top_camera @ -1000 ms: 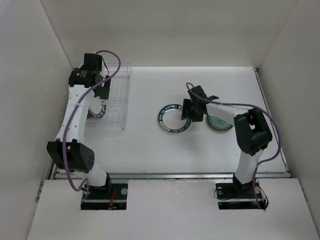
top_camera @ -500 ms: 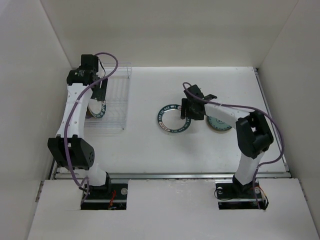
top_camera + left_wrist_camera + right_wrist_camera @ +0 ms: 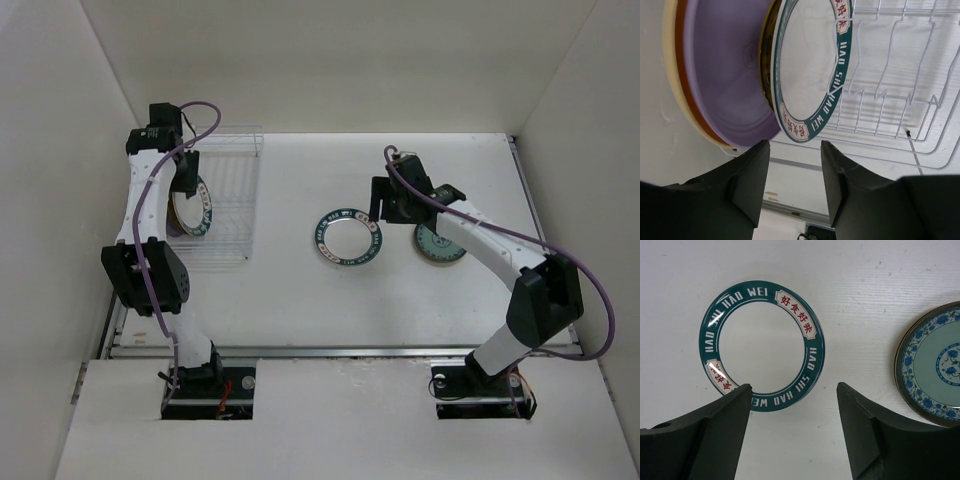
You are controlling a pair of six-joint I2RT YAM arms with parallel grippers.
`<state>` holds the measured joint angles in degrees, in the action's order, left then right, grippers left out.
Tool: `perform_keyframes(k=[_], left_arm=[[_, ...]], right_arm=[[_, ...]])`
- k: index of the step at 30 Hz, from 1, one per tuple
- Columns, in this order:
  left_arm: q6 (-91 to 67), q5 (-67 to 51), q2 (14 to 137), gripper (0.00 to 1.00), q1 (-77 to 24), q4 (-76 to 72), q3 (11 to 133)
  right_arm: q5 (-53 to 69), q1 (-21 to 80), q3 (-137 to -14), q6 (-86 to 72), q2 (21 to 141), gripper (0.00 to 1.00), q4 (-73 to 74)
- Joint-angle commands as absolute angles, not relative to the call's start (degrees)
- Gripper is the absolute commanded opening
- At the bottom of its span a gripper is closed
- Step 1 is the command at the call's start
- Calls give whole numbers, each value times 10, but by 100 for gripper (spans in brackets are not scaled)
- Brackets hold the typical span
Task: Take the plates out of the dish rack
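Standing in the dish rack (image 3: 900, 100), the teal-rimmed plate (image 3: 805, 65) is seen just ahead of the left gripper (image 3: 794, 150), whose jaws are partly open and closing. Only its edge should be pinched, not the purple plate (image 3: 725, 75) beside it.

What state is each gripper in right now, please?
Left gripper: closing, holding nothing.
Right gripper: open, holding nothing.

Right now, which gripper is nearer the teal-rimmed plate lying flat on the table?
Right. The right gripper hangs open at the edge of that plate; the left gripper is far off at the dish rack.
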<state>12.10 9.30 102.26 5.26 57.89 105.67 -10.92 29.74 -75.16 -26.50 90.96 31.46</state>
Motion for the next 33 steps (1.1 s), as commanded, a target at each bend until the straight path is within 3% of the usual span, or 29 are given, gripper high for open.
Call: perform_keyframes(k=[1,3,8,17,18,20,23,33], left_arm=[[115,67,1008,42,50,592,1078],[115,59,1013,35,50,598,1085],[115,74,1028,42,50,598,1085],[102,148,1086,41,50,570,1105],[102,148,1094,39,50,570,1114],[102,156,1121,17,50,576,1128],[97,163,1133,0,50,598,1147],[111,147,997,0,50,633,1194]], right_arm=[[-96,303,-758,-246,902,75,306],[-88,303,-758,-246,902,75,306],[-90,303,-758,-235,902,75,301],[-84,297,-769,-223,912,75,301],[-84,297,-774,-223,912,75,301],[-84,297,-774,-223,912,75,301],[-84,297,-774,-223,907,75,301],[-30,297,-792,-197,896,75,306]])
